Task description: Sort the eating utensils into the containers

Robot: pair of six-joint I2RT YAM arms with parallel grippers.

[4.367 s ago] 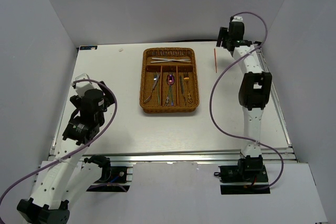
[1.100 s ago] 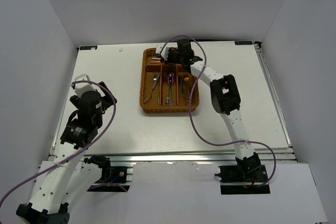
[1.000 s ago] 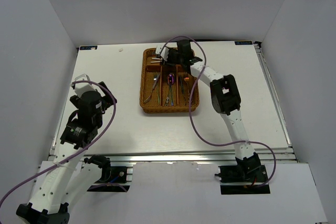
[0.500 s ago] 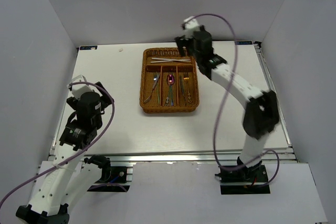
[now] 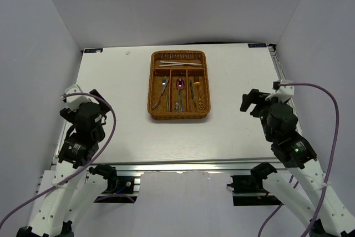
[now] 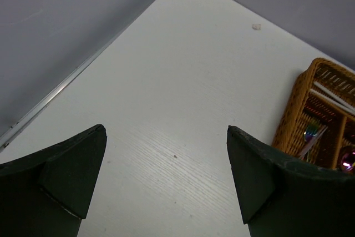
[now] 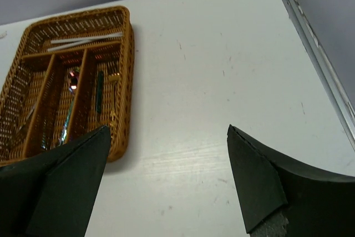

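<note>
The brown wicker cutlery tray [image 5: 151, 90] stands at the far middle of the table and holds all the utensils I can see. Chopsticks [image 5: 180, 64] lie in its crosswise slot. A silver fork [image 5: 162, 91], the purple spoon [image 5: 180, 84], a green-handled fork [image 5: 192, 88] and a gold utensil [image 5: 197, 94] lie in the long slots. The tray also shows in the right wrist view [image 7: 123, 76] and at the right edge of the left wrist view [image 6: 294, 109]. My left gripper [image 5: 80, 101] is open and empty at the near left. My right gripper [image 5: 258, 99] is open and empty at the near right.
White walls close in the table on three sides. A metal rail runs along the right edge [image 7: 316, 48] and the left edge [image 6: 61, 90]. A small white speck [image 5: 127, 53] lies near the far left corner.
My right arm has drawn back from over the tray's far end to the near right of the table. The red chopstick seen earlier right of the tray no longer lies there. My left arm moved slightly left.
</note>
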